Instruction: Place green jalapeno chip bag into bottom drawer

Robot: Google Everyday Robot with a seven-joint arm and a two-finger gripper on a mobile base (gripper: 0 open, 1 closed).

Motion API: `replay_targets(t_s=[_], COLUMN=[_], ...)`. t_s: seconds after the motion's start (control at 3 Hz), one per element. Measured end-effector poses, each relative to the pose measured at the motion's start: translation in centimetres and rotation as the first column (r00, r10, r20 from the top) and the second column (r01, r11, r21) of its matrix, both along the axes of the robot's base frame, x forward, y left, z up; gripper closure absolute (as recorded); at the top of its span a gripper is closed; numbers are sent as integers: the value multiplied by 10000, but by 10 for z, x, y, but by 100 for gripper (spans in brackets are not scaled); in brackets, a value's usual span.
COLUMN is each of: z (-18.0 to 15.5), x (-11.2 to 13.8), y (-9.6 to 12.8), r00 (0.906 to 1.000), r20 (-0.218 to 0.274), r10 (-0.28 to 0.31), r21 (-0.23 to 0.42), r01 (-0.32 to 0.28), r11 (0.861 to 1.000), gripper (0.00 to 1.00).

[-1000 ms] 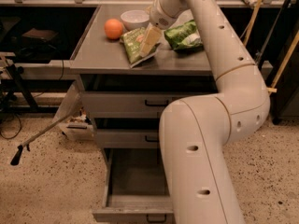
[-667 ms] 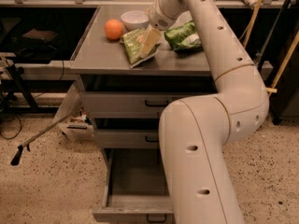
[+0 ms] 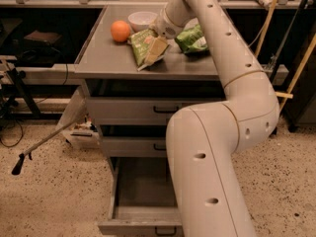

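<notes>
The green jalapeno chip bag [image 3: 142, 44], olive-green with a small picture, lies tilted on the grey cabinet top [image 3: 108, 58] near its middle. My gripper [image 3: 154, 52] reaches down from the pale arm onto the bag's right edge and is still wide open, starting to close, one pale finger [image 3: 157, 47] lying across the bag. The bottom drawer [image 3: 143, 201] is pulled open below, its inside bare, with a black handle [image 3: 165, 230] at its front. The arm's lower link hides the drawer's right part.
An orange [image 3: 120, 31], a white bowl [image 3: 141, 19] and a second, brighter green bag [image 3: 193, 38] sit on the cabinet top near the gripper. The two upper drawers [image 3: 128, 110] are closed. A long-handled tool [image 3: 44, 142] leans at the cabinet's left. Speckled floor lies around.
</notes>
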State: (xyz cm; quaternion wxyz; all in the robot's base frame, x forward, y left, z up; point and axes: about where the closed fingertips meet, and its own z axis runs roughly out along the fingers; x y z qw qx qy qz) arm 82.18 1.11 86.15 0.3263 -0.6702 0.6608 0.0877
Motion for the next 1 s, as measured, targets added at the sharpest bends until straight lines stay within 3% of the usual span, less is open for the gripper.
replay_targets(t_s=[0.67,1.0], z=[3,16], x=[0,-21], y=[8,17], r00=[9999,9915], r20=[83,293], r10=[124,1267], r21=[113,723], r01=[-125,-1285], r11=[9999,9891], gripper=[65,88])
